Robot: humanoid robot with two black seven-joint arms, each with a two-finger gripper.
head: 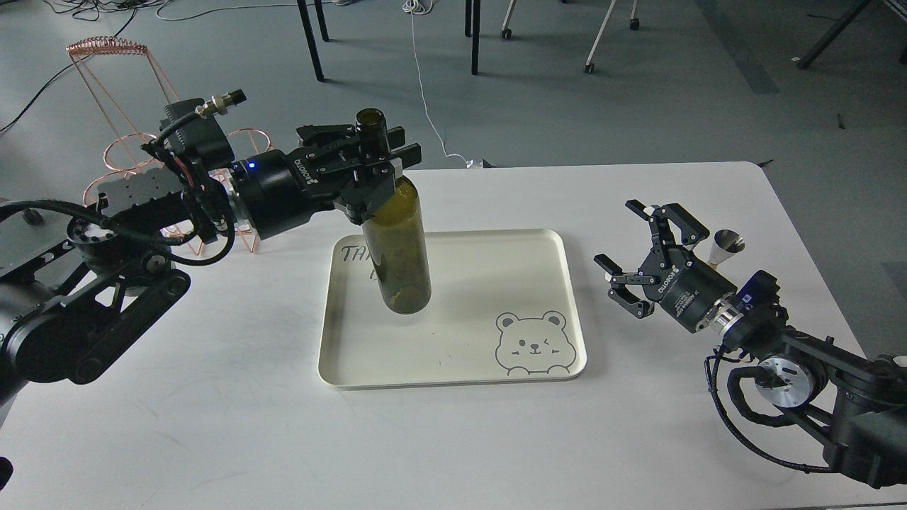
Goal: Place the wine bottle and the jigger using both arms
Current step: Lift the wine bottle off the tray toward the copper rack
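The dark olive-green wine bottle (400,241) is upright over the left half of the cream tray (496,244), its base just above or barely off the tray floor. My left gripper (386,159) comes in from the left and is shut on the bottle's neck just below the mouth. The small silver jigger (728,244) stands on the white table at the right, behind my right gripper. My right gripper (615,234) is open and empty, a little right of the tray, its fingers pointing up and left, apart from the jigger.
The tray has a bear drawing (531,343) in its front right corner and handwriting at its back left. A copper wire rack (120,152) stands at the table's back left, behind my left arm. Chair and table legs stand on the floor beyond the table.
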